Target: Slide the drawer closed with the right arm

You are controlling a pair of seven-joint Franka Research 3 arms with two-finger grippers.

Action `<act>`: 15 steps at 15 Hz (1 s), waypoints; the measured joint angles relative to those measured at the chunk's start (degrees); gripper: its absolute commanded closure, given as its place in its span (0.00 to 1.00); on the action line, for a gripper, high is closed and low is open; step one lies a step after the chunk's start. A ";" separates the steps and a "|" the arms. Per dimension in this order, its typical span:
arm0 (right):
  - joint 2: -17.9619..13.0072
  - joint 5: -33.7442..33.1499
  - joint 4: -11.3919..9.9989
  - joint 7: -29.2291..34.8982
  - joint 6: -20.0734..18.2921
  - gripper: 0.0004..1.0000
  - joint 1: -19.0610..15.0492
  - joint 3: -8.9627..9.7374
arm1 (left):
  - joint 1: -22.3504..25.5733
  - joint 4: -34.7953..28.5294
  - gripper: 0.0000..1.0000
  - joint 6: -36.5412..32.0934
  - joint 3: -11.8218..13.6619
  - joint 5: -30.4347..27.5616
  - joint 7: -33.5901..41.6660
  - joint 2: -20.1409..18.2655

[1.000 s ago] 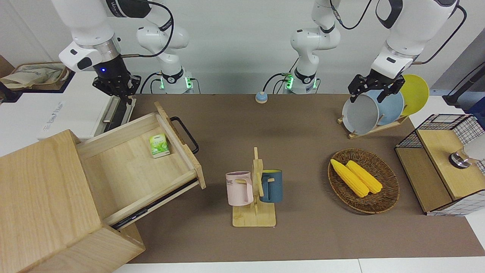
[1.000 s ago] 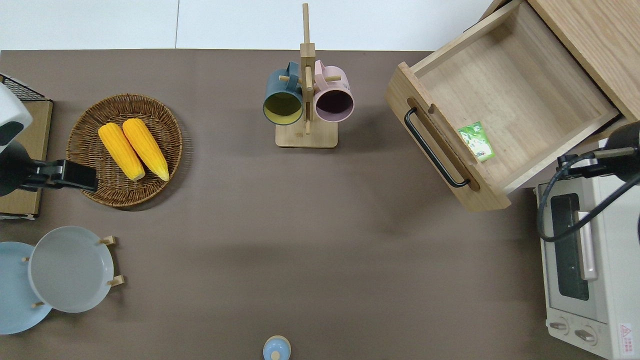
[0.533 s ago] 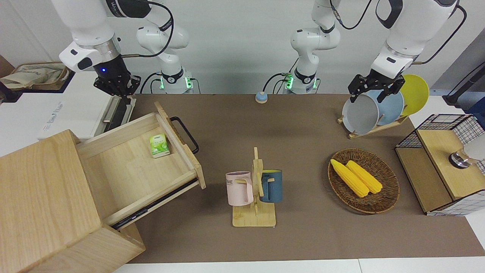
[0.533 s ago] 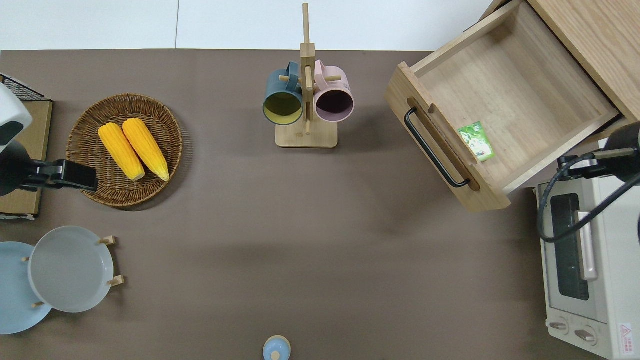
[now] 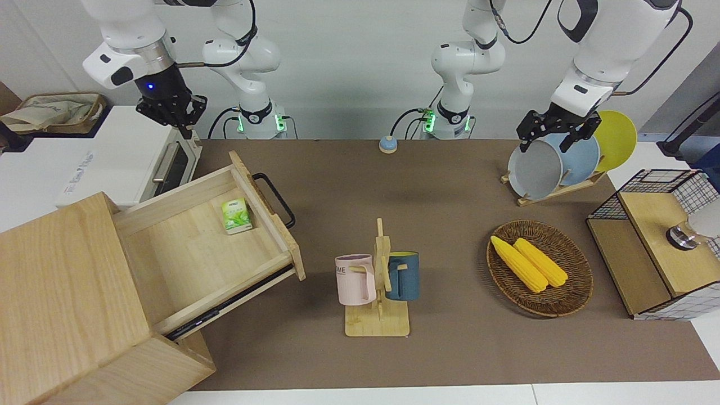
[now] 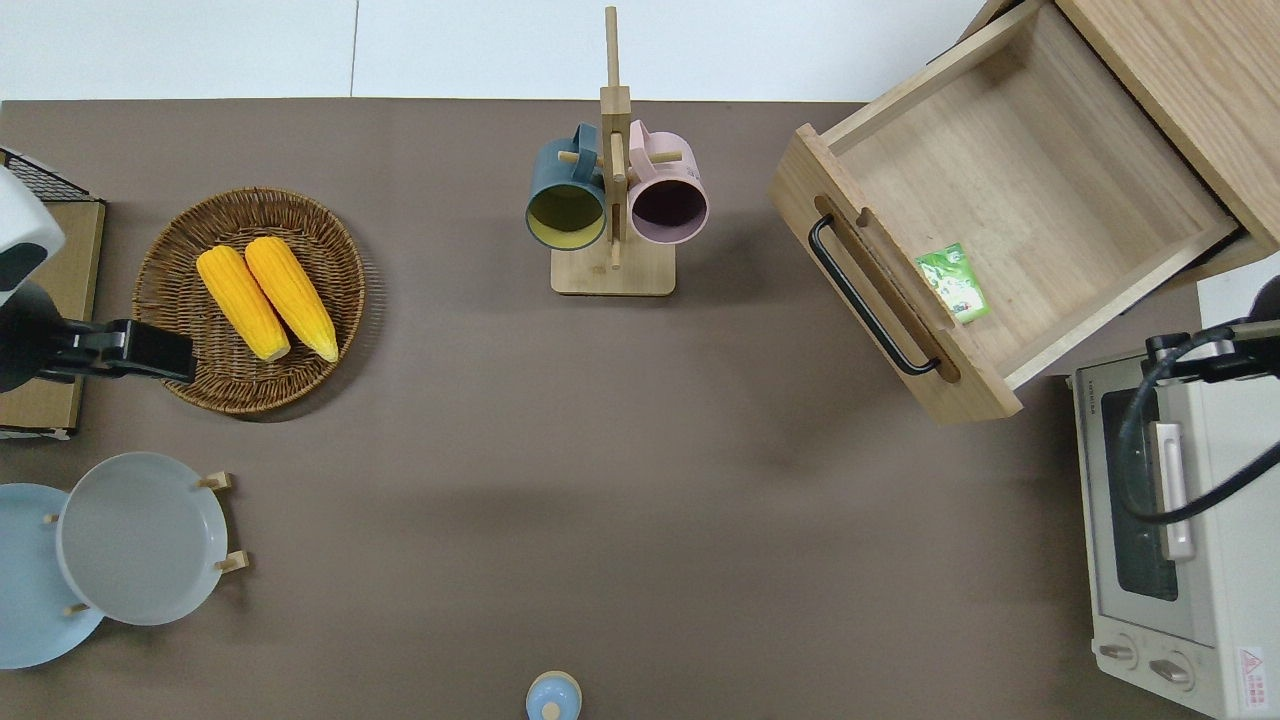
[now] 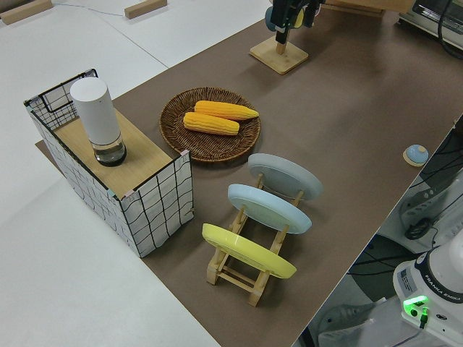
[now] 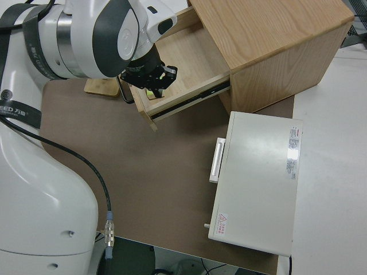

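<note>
The drawer of the pale-wood cabinet stands pulled far out over the brown mat, its black loop handle facing the table's middle. A small green packet lies inside, against the front panel. The drawer also shows in the overhead view with its handle. My right gripper, with its blue light on, hangs in the air over the toaster oven's end nearest the cabinet, apart from the drawer; it also shows in the right side view. My left arm is parked, its gripper open.
A white toaster oven stands beside the cabinet, nearer to the robots. A mug rack with two mugs stands mid-table. A basket of corn, a plate rack and a wire-mesh box are toward the left arm's end.
My right gripper has risen and drawn back toward the robots, away from the drawer. The drawer and the left arm have not moved.
</note>
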 measured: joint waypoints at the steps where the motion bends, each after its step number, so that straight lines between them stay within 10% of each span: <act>1: -0.09 0.00 0.64 0.12 -0.77 1.00 0.03 0.16 | 0.00 0.00 0.01 0.00 0.00 0.00 0.00 0.00; 6: -0.13 -0.07 3.10 8.06 -1.82 1.00 1.24 2.02 | 0.00 0.00 0.01 0.00 0.00 0.00 0.00 0.00; 15: -0.08 -0.57 3.98 34.80 -1.95 1.00 14.16 2.86 | 0.00 0.00 0.01 0.00 0.00 0.00 0.00 0.00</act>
